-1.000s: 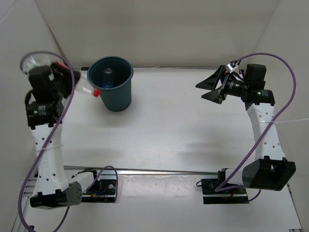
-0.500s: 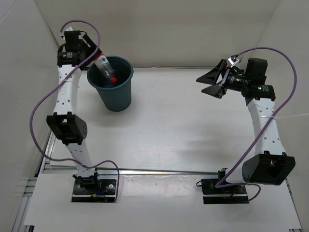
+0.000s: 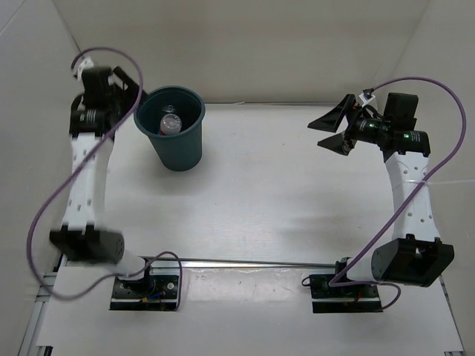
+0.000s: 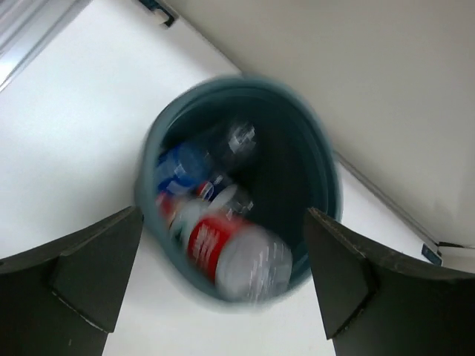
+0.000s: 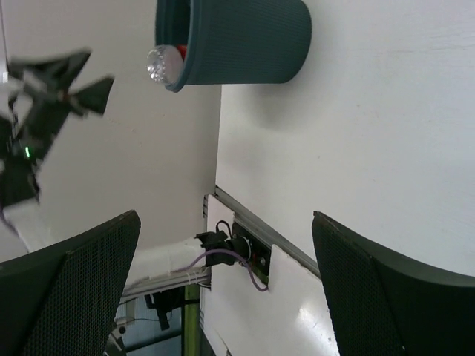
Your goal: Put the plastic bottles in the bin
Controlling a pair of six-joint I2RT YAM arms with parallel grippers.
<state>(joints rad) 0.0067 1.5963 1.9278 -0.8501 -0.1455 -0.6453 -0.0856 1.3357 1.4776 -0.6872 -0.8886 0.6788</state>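
Note:
The dark teal bin [image 3: 180, 154] stands at the back left of the table. A clear plastic bottle with a red label [image 4: 223, 251] lies tilted inside it, base up, and its clear base [image 5: 159, 64] pokes past the rim. A blue-labelled bottle [image 4: 178, 167] and a small clear one [image 4: 239, 138] lie deeper in the bin [image 4: 319, 170]. My left gripper [image 3: 128, 95] hangs open just left of the rim, holding nothing. My right gripper [image 3: 317, 135] is open and empty, high over the table's right side.
White walls close in the table on the left, back and right. An aluminium rail [image 3: 245, 262] with the two arm bases runs along the near edge. Purple cables [image 3: 415, 85] loop from both arms.
My left gripper carried the red-labelled bottle over the bin and opened. The bottle dropped in, and the gripper drew back to the left. The right arm barely shifted.

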